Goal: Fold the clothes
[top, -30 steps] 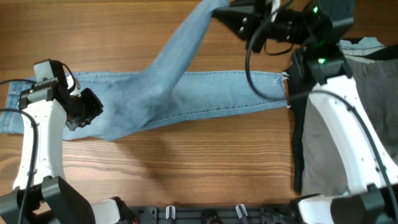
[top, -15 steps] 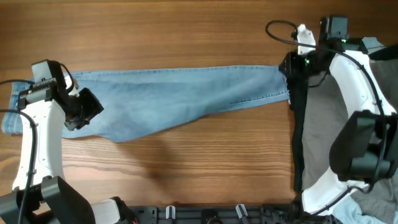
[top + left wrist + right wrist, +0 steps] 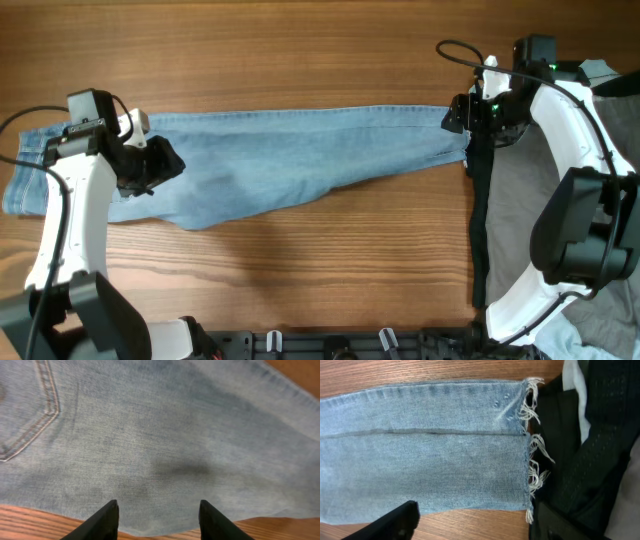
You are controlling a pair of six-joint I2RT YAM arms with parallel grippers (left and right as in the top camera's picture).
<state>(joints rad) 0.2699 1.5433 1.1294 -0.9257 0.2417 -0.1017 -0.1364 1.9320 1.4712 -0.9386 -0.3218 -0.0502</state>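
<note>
Overhead: the faded light-blue denim jeans (image 3: 300,160) lie lengthwise on the wooden table (image 3: 300,50), legs stacked, hems touching the black garment (image 3: 478,220).

Left wrist: the left gripper (image 3: 157,510) hangs half-open and empty over the seat, at the end far from the black garment.

Right wrist: the right gripper (image 3: 475,525) gapes wide, holding nothing, above the frayed hems (image 3: 532,460). The next move is best a pinch of both hem layers together, clear of the black garment, keeping the edges level.

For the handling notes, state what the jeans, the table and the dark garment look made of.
Jeans: faded light-blue denim, matte; visible weave, stitched seam, frayed white hem threads.
Table: wood or wood-look laminate, smooth; brown grain lines.
Dark garment: black woven cloth, perhaps suiting; faint pinstripes.
</note>
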